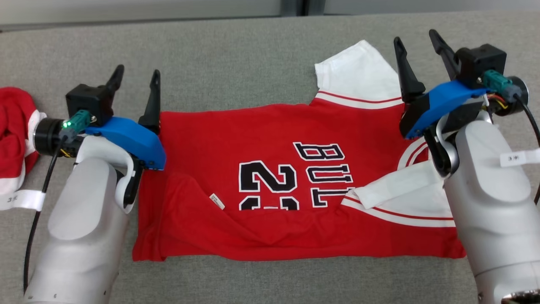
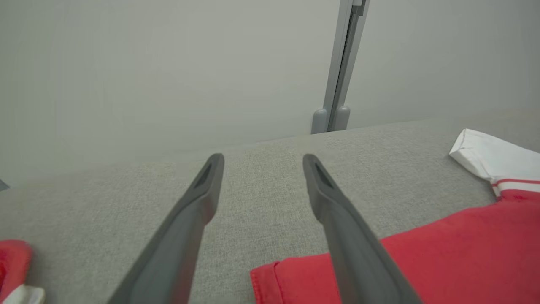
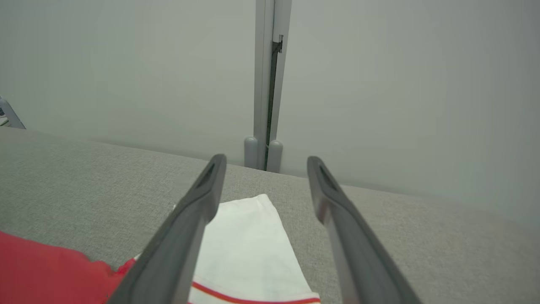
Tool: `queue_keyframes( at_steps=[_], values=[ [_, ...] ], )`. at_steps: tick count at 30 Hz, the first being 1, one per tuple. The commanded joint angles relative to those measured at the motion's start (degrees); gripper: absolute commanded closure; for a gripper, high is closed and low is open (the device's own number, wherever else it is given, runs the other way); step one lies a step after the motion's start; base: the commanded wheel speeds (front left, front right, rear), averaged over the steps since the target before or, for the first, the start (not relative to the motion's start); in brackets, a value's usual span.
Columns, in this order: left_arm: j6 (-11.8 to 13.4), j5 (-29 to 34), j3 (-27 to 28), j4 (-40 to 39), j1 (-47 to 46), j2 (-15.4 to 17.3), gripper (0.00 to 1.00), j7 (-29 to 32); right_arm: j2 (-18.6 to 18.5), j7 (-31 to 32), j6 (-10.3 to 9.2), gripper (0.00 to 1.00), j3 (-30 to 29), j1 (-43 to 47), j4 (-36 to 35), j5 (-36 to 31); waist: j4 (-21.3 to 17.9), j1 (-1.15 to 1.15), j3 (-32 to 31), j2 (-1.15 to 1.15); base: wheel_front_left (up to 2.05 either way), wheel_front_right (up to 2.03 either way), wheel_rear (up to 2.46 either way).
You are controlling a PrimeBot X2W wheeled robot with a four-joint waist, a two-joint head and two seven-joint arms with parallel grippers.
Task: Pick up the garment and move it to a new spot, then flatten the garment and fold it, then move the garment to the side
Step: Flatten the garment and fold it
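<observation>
Garment point(image 1: 295, 177) spread on grey desk point(image 1: 236, 55).
Left gripper point(image 1: 138, 71) and right gripper point(image 1: 414, 37) at its ends, fingers point(image 1: 152, 99) spread, empty.

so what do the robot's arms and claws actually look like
Pale grey forearm shells, each with a white tag. Each wrist has a blue cover, black block and teal plug with a black cable; the left plug glows green. The left claw and right claw each have two long dark tapering fingers.
</observation>
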Motion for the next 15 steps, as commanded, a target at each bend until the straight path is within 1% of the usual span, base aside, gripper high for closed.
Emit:
queue_keyframes(
  at_steps=[1, 8, 15],
  values=[
    [0.0, -0.5, -0.7, 1.1, -1.1, -0.1, 0.0, 0.2, -0.5, -0.5, 0.01, 0.0, 0.0, -1.8, 1.1, -0.3, 0.7, -0.02, 1.3, 0.0, 0.0, 0.0, 0.0],
    [0.0, -4.5, -6.0, 8.1, -3.2, 0.1, 0.0, 1.7, -0.5, -3.3, 0.01, 0.0, -0.1, -6.3, 7.8, -1.1, 1.2, -0.02, 4.2, 0.0, 0.0, 0.0, 0.0],
    [0.0, -8.3, -10.3, 12.2, -4.5, 0.2, 0.0, 3.0, -0.1, -5.1, 0.01, 0.0, 0.0, -7.9, 11.8, -1.5, 1.0, -0.02, 4.9, 0.0, 0.0, 0.0, 0.0]
  ],
)
